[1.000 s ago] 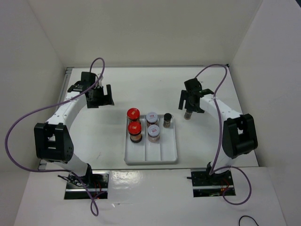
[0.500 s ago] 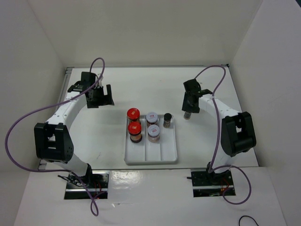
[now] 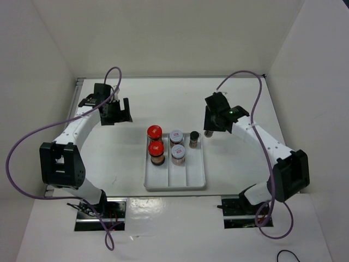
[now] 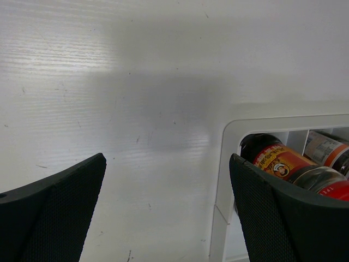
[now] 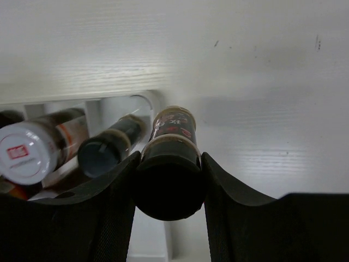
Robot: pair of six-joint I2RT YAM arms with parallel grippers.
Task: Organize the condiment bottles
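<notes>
The white table (image 3: pixel 163 103) carries a white divided tray (image 3: pixel 185 183). The left gripper (image 3: pixel 117 112) hangs spread wide and empty, well left of it. The right gripper (image 3: pixel 210 125) clamps a black-capped jar (image 5: pixel 169 169) just beside the tray's far right corner. Inside stand two red-lidded jars (image 3: pixel 154 131), two white-lidded jars (image 3: pixel 175 135) and another black-capped one (image 3: pixel 194 136).

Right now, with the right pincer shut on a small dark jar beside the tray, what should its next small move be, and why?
Probably shift the right pincer left, over the right compartment of the tray. Its black-capped jar is just outside the rim, and the matching jar stands there alone with bare floor nearer the bases.
</notes>
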